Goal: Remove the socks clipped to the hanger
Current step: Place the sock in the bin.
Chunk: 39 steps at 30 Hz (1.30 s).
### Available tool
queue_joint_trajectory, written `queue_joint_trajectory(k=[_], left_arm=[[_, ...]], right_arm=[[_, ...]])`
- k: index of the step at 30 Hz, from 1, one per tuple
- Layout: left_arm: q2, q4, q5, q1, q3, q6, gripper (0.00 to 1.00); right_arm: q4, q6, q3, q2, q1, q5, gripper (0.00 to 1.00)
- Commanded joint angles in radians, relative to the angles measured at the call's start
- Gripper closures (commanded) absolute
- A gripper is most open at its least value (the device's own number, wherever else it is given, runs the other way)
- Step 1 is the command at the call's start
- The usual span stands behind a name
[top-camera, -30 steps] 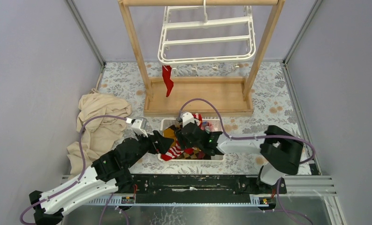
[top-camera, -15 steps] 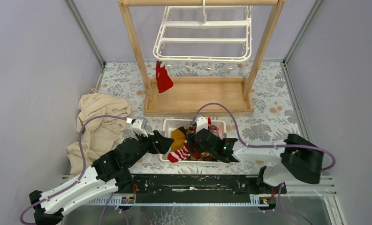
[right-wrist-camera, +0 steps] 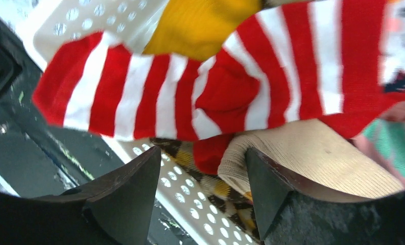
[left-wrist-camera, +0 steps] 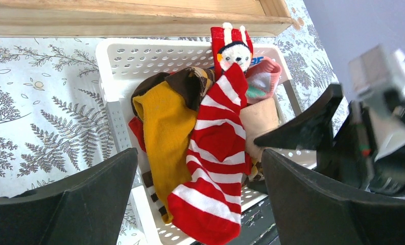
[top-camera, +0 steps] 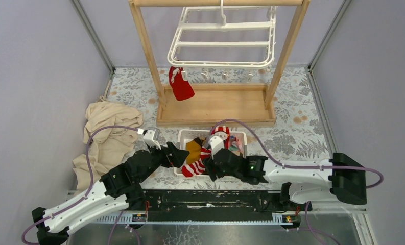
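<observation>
- Now, my left gripper (left-wrist-camera: 199, 153) stands with jaws wide apart, empty, above the basket (left-wrist-camera: 113, 122).
- My right gripper (right-wrist-camera: 203, 153) is spread too, low over the tan sock (right-wrist-camera: 312, 158); contact, I think, none.
- The striped sock (left-wrist-camera: 215, 148) and mustard sock (left-wrist-camera: 167, 127) lie in the basket.
- One red sock (top-camera: 181, 86) hangs clipped at the 7 o'clock corner of the hanger (top-camera: 225, 44).

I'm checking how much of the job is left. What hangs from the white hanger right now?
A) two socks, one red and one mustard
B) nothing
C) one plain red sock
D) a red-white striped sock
C: only the plain red sock hangs at the left end of the hanger; the other clips are bare.
</observation>
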Motion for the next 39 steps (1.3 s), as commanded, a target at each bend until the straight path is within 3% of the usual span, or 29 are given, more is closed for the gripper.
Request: queue_joint_trajectory(k=[1, 7, 13, 17, 21, 32, 36, 39], left_arm=[[-0.004, 0.008, -0.025, -0.008, -0.004, -0.01, 0.01], [-0.026, 0.002, -0.014, -0.008, -0.015, -0.021, 0.01], [-0.041, -0.007, -0.011, -0.008, -0.014, -0.024, 0.01], [-0.035, -0.006, -0.019, -0.009, -0.008, -0.024, 0.01], [-0.032, -0.005, -0.046, -0.009, 0.005, -0.014, 0.01], [-0.026, 0.084, -0.196, -0.01, -0.011, -0.001, 0.02], [0.006, 0.129, -0.226, -0.009, -0.039, -0.004, 0.01], [0.03, 0.16, -0.224, -0.01, -0.056, -0.014, 0.02]], right_arm=[[-0.044, -0.067, 0.089, 0.105, 0.074, -0.012, 0.31], [-0.009, -0.047, 0.162, 0.272, 0.086, 0.006, 0.32], [-0.116, 0.021, 0.267, 0.395, 0.083, 0.134, 0.31], [-0.118, 0.025, 0.278, 0.434, 0.072, 0.13, 0.29], [-0.062, -0.014, 0.223, 0.328, 0.073, 0.126, 0.26], [0.18, -0.08, 0.0, -0.226, 0.087, 0.141, 0.23], [0.35, -0.128, -0.07, -0.274, 0.086, 0.247, 0.23], [0.615, -0.221, -0.143, -0.207, 0.086, 0.304, 0.22]])
